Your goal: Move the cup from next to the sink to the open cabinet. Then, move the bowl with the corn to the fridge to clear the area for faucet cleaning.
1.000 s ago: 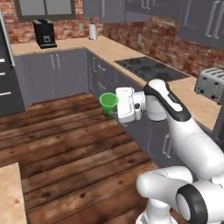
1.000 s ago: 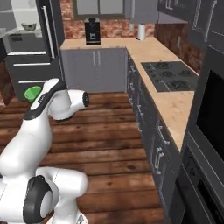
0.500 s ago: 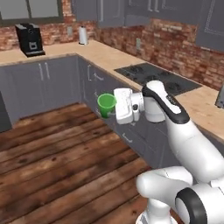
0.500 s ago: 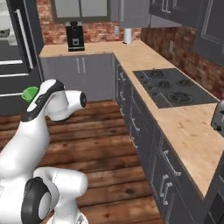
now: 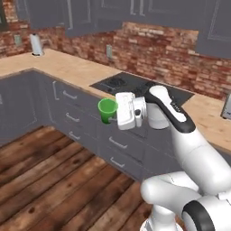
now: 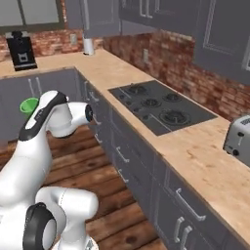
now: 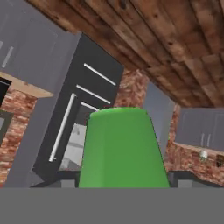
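Left base view: I've got the cup (image 5: 107, 109) clamped in the gripper (image 5: 113, 113), held upright in the air over the wood floor (image 5: 49, 180), in front of the counter (image 5: 76, 67) drawers. Right base view: the cup (image 6: 29, 105) pokes out past the arm, still airborne. Hand view: the cup (image 7: 124, 148) sits right between the fingers, with the fridge (image 7: 83, 109) behind it.

Counts: one cup (image 5: 107, 109), green. One hob (image 6: 161, 107) with four burners. One toaster (image 6: 239, 136). One paper roll (image 5: 35, 44). One coffee machine (image 6: 21, 50). One fridge (image 7: 74, 131), seen past the cup in the hand view. One L-shaped counter (image 6: 205, 156). Wall cupboards: several; exact number unclear.
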Controlling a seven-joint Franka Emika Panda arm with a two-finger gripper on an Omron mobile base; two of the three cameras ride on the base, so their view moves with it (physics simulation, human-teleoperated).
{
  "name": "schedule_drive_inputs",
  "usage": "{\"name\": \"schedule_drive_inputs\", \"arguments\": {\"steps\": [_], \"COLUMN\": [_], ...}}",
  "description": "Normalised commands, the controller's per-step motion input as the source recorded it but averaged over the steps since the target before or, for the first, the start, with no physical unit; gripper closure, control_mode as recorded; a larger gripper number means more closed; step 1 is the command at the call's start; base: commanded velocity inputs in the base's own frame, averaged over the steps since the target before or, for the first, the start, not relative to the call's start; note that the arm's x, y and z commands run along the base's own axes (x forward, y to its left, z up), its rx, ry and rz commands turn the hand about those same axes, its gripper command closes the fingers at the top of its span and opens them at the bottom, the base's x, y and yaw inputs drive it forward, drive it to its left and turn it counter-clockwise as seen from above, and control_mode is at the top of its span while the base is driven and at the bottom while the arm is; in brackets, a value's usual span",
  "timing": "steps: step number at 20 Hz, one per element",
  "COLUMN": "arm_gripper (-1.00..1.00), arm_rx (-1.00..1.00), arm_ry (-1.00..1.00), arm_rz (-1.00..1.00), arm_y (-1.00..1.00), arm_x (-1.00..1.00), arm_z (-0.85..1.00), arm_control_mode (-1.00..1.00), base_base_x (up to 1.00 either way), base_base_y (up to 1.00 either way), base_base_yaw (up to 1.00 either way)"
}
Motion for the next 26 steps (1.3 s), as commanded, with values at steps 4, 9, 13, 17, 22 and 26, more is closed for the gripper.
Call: {"name": "schedule_drive_inputs", "arguments": {"steps": [4,9,13,17,22,26], "arm_gripper": [1.0,1.0,1.0,1.0,1.0,1.0], "arm_rx": [0.0,0.0,0.0,0.0,0.0,0.0], "arm_ry": [0.0,0.0,0.0,0.0,0.0,0.0], "arm_rz": [0.0,0.0,0.0,0.0,0.0,0.0], "arm_y": [0.0,0.0,0.0,0.0,0.0,0.0], "arm_x": [0.0,0.0,0.0,0.0,0.0,0.0], "arm_z": [0.0,0.0,0.0,0.0,0.0,0.0], "arm_control_mode": [1.0,1.0,1.0,1.0,1.0,1.0], "base_base_x": [1.0,1.0,0.89,0.79,0.71,0.26], "base_base_y": [1.0,1.0,1.0,1.0,1.0,1.0], "base_base_yaw": [-0.57,-0.51,-0.49,-0.41,-0.29,-0.29]}}
